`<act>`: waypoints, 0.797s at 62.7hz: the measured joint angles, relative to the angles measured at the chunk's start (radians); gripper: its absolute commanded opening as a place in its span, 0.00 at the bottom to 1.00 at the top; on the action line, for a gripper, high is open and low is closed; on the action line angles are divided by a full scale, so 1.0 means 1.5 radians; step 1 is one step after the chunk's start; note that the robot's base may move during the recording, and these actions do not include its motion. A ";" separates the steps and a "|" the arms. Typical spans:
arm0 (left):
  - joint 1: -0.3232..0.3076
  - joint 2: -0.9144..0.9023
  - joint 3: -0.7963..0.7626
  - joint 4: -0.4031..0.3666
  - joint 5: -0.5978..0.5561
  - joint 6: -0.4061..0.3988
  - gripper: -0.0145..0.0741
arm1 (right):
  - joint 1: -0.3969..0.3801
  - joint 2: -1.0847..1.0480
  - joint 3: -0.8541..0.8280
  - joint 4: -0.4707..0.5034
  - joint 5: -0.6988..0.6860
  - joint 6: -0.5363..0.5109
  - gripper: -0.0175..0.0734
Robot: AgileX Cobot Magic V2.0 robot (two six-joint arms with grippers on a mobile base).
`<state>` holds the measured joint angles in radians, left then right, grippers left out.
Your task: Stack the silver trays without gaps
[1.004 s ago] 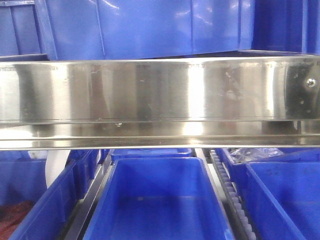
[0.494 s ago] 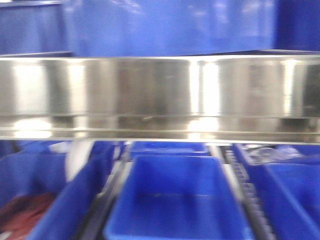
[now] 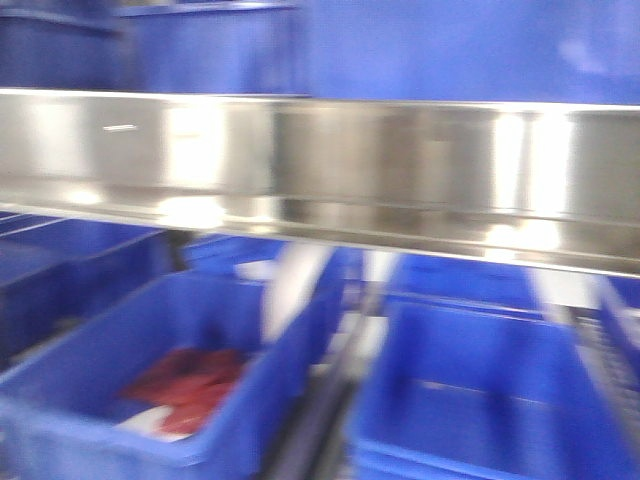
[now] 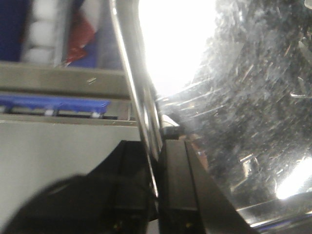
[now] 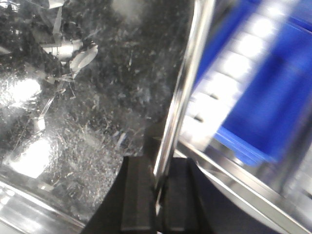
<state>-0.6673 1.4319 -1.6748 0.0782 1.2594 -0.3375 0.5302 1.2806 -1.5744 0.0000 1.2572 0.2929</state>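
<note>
- Left wrist view: left pincer (image 4: 158, 168) clenched on silver tray (image 4: 243, 122) rim; tray cropped.
- Right pincer (image 5: 157, 187) likewise clamps silver tray (image 5: 87, 97) rim.
- Front view motion-blurred; red contents (image 3: 190, 385) of blue bin (image 3: 270, 385) unclear.

A long steel shelf rail (image 3: 320, 170) spans the blurred front view, and blue bins (image 3: 450, 45) stand on the level above it. On the level below, two more sit side by side, a left bin (image 3: 100, 440) and a right bin (image 3: 400, 420), with a dark strip of shelf (image 3: 318, 425) between them.
</note>
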 measured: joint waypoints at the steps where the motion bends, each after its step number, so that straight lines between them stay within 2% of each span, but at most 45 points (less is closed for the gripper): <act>1: 0.000 0.000 0.000 0.000 0.000 0.000 0.11 | 0.000 0.000 0.000 0.000 0.000 0.000 0.25; 50: 0.000 0.000 0.000 0.000 0.001 0.000 0.11 | 0.000 0.000 0.000 0.000 0.000 0.000 0.25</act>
<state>-0.6673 1.4319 -1.6748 0.0782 1.2609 -0.3375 0.5302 1.2806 -1.5744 0.0000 1.2572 0.2929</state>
